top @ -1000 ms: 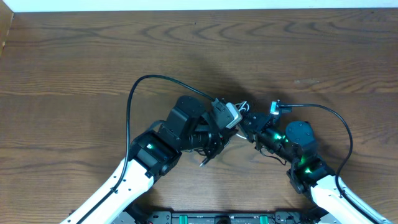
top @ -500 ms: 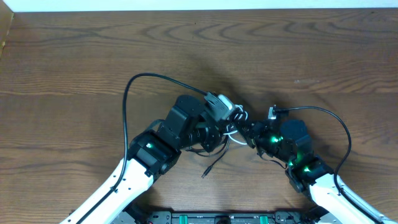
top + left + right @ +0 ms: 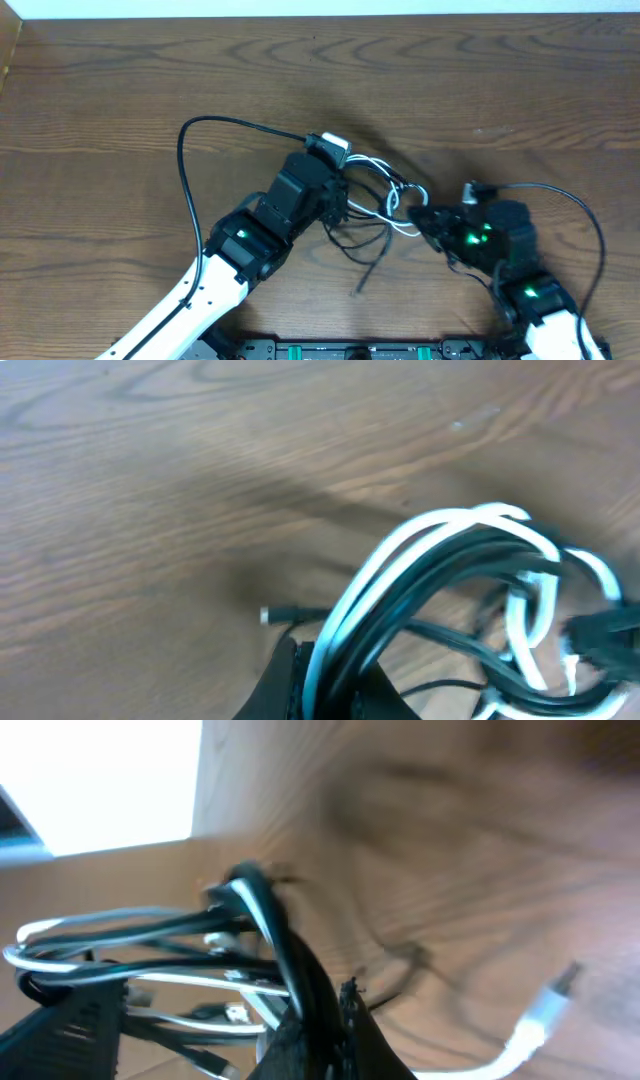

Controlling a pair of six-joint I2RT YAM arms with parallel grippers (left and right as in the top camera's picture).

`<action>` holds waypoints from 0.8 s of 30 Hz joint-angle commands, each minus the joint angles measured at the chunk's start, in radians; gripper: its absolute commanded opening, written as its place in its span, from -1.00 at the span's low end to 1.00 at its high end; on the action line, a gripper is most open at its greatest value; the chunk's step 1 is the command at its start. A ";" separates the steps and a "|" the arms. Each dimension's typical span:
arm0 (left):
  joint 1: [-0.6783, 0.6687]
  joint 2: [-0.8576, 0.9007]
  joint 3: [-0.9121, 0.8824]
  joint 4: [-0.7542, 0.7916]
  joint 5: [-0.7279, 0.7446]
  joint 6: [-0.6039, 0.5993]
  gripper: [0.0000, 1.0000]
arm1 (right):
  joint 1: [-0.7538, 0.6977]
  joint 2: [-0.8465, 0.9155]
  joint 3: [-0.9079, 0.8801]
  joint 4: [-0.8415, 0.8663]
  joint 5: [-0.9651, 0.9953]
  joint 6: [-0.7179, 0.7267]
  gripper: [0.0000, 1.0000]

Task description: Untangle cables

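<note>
Thin black and white flexible cords, tangled in loops, stretch between the left fingers and right fingers, pinched by both. One black plug end lies free of either.

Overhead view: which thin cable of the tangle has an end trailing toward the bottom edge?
A thin black flexible cord: its plug end sticks out alone, low in the picture. The thin white cord only loops higher up.

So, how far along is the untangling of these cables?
Done: no cord lies free by itself yet. In hand: the left gripper and right gripper are both shut on the cables, which span between them. Left: the white cable and black cables are looped together; all need separating.
</note>
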 commanded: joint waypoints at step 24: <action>0.127 -0.010 0.007 0.029 0.077 -0.108 -0.85 | -0.445 -0.255 -0.014 -0.330 0.000 -0.297 -0.62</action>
